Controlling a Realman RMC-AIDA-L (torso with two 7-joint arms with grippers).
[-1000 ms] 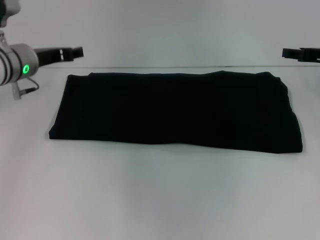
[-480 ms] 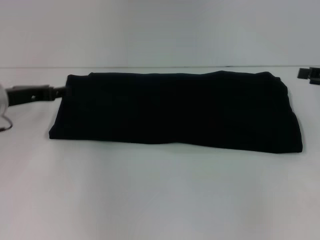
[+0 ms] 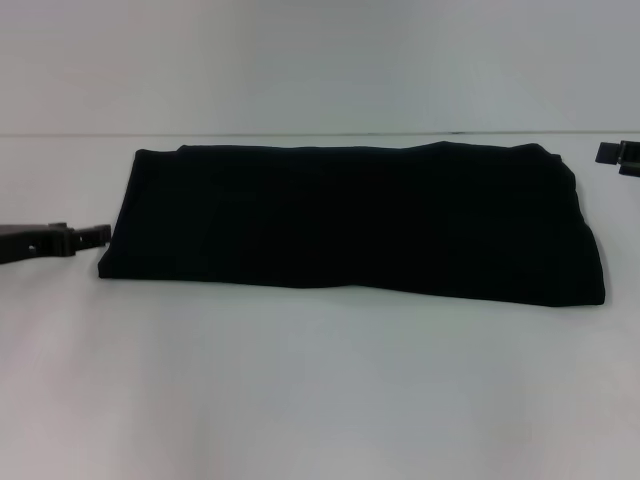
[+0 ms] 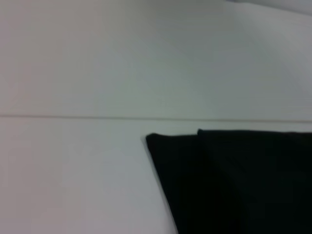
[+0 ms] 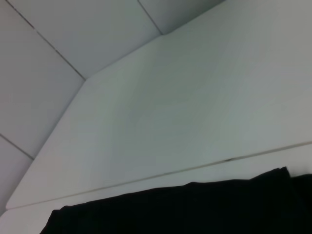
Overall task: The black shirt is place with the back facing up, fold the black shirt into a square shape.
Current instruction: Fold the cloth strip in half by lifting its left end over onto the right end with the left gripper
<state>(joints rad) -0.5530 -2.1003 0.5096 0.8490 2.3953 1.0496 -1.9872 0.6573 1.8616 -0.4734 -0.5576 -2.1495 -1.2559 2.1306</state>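
The black shirt [image 3: 355,222], already folded into a wide band, is laid mid-surface, flanked at 9 o'clock by the left end effector [image 3: 97,236] and at 2 o'clock by the right end effector [image 3: 612,154], grips indiscernible, presumably for a crosswise fold.

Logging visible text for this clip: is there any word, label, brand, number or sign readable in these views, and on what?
None readable. The folded black shirt shows only plain cloth in all three views; the white table, left gripper and right gripper carry no legible marks.

One black shirt [image 3: 350,222], two end effectors
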